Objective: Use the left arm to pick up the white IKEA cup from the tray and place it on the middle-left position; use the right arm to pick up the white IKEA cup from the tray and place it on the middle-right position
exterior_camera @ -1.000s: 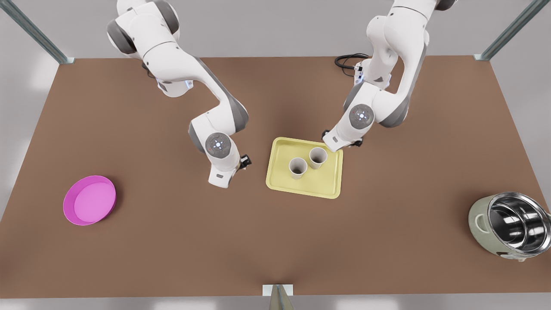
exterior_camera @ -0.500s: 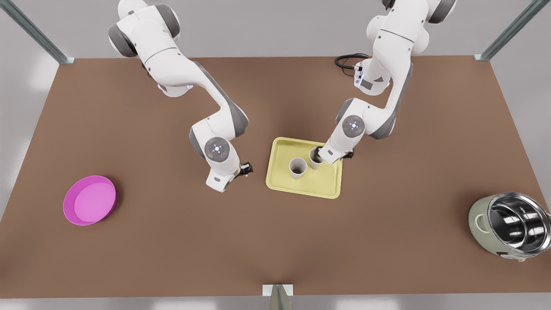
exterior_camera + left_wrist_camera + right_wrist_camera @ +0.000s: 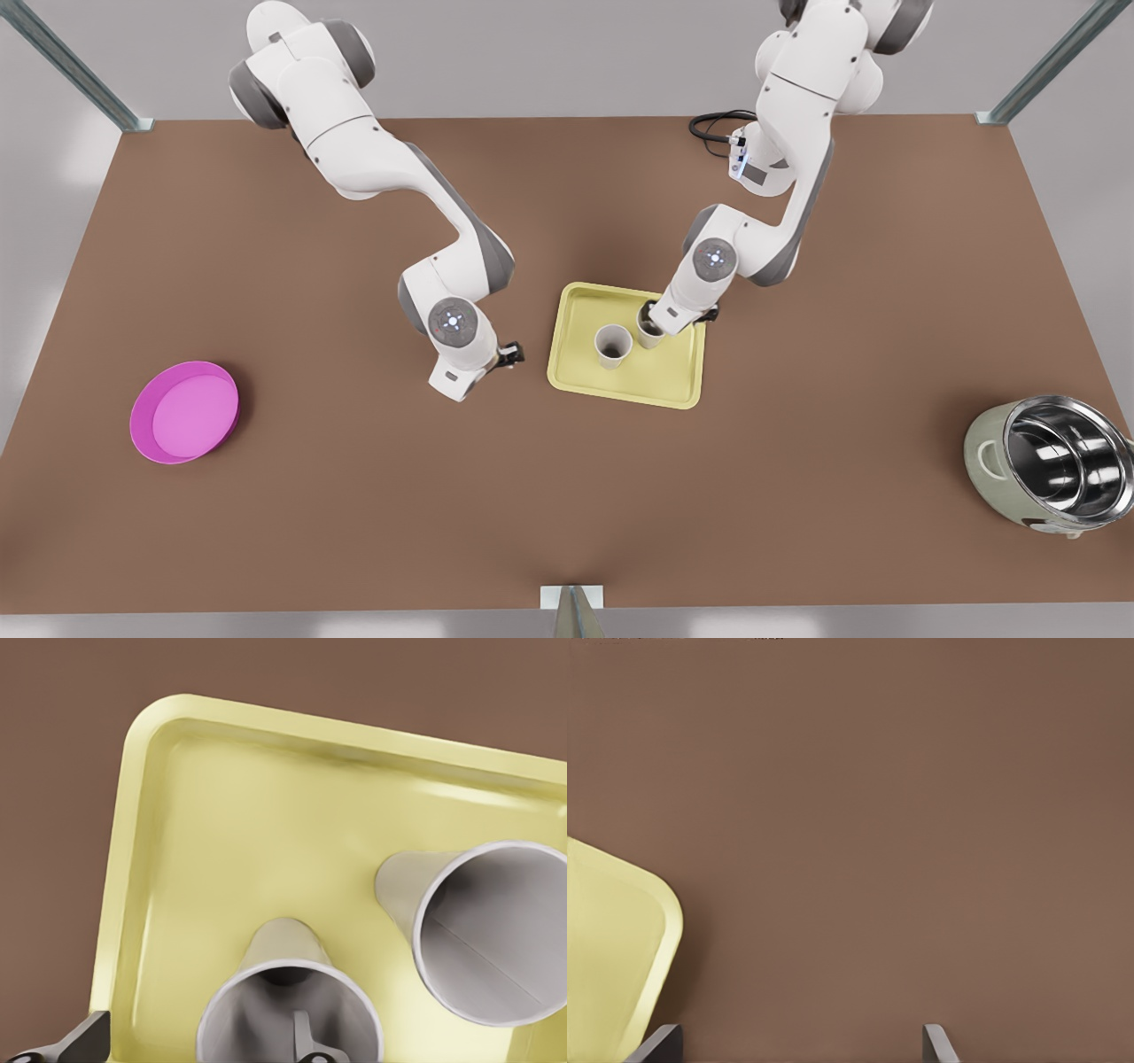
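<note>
Two white cups stand upright on the pale yellow tray [image 3: 625,383]. My left gripper [image 3: 656,321] belongs to the arm on the front view's right and hangs low over the cup [image 3: 649,333] nearer that side. In the left wrist view the gripper [image 3: 199,1047] is open, one finger [image 3: 304,1038] inside this cup [image 3: 282,961] and the other outside its wall. The second cup [image 3: 612,346] [image 3: 492,930] stands free beside it. My right gripper [image 3: 456,377] [image 3: 797,1047] is open over bare table, just off the tray's edge [image 3: 620,939] on the front view's left.
A round pink dish [image 3: 184,411] lies far out on the front view's left. A metal pot in a grey-green housing [image 3: 1050,462] stands at the right edge. A black cable [image 3: 713,126] lies at the back by an arm's base.
My left gripper came down from the tray's far corner onto the cup and now straddles its wall. The right arm shifted slightly toward the tray. Both cups stayed put.
</note>
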Controlling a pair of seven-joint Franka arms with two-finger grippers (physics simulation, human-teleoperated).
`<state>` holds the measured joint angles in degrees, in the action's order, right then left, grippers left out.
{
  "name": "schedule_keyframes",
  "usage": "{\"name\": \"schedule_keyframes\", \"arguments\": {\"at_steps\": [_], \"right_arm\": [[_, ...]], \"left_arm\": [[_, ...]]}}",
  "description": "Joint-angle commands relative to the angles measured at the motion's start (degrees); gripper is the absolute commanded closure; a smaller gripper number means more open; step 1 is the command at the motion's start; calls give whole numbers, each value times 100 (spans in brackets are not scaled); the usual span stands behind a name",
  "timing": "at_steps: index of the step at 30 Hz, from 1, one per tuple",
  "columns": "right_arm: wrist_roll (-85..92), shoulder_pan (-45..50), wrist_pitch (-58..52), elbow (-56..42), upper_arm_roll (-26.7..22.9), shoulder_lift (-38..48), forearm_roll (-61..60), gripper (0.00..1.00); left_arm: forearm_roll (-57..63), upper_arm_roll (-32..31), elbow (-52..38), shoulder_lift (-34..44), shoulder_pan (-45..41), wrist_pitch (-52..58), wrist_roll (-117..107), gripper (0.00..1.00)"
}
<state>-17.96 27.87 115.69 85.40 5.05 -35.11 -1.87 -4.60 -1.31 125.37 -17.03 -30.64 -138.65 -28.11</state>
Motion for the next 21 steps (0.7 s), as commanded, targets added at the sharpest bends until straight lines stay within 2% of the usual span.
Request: {"name": "schedule_keyframes", "arguments": {"at_steps": [1,2,3,5,6,8,9,11,13,14,17,21], "right_arm": [[-208,-1,129,-6,4,12,-103,0],[-199,-1,129,-6,13,12,-94,0],[-199,-1,129,-6,13,21,-94,0],[-199,-1,129,3,13,21,-85,0],[-199,-1,129,-6,4,21,-85,0],[-199,-1,129,-6,4,21,-94,0],[-199,-1,129,-6,4,21,-94,0],[-199,-1,120,-6,-4,21,-103,0],[-199,-1,120,-6,-4,21,-94,0],[-190,-10,120,-6,-4,21,-94,0],[-181,-10,111,3,-13,21,-103,0],[-287,16,111,3,4,74,-147,0]], "left_arm": [[11,-1,32,-28,-13,-224,-336,0],[11,8,32,-46,-13,-242,-336,0],[11,-1,32,-46,-21,-242,-336,4],[11,8,32,-46,-21,-250,-336,27],[11,8,32,-46,-21,-259,-336,34],[11,8,32,-134,-30,-365,-336,35],[11,8,23,-125,-30,-373,-336,41],[11,8,14,-125,-21,-373,-336,66],[11,8,5,-134,-21,-373,-336,83],[11,8,-12,-134,-21,-373,-336,86],[11,17,-12,-55,-21,-330,-318,87],[354,227,190,604,102,286,68,87]]}}
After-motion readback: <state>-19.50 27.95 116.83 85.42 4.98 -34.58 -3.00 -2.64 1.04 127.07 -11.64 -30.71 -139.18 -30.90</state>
